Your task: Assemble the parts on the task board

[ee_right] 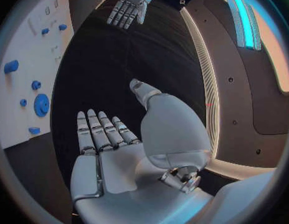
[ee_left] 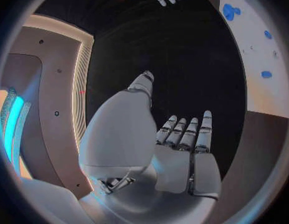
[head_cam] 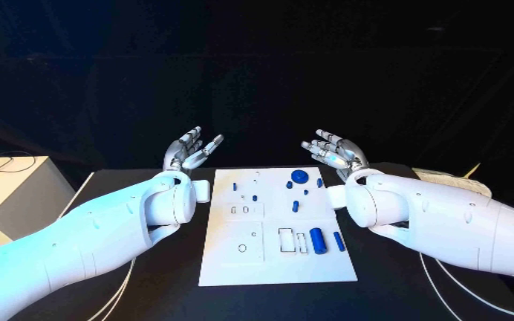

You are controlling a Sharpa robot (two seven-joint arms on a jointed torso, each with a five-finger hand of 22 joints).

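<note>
Both hands are up and empty, nothing claimed. The left hand (head_cam: 191, 150), silver and many-fingered, hovers palm-inward just off the far-left corner of the flat white rectangular task board (head_cam: 230, 265), fingers apart and holding nothing. The right hand (head_cam: 332, 150) mirrors it at the far-right corner, fingers likewise spread and bare.

The board lies in the middle of the black table (head_cam: 166, 284). Small blue plastic parts are scattered on it: a round blue disc (head_cam: 300, 177) at the far right, a stubby blue cylinder (head_cam: 316, 236) and a slim blue peg (head_cam: 339, 241) near right.

By my reading, assembly has not started; this is the ready stance. The next move calls for one hand to come down over the board and pinch a part, likely the right, since most pieces lie on its side.
</note>
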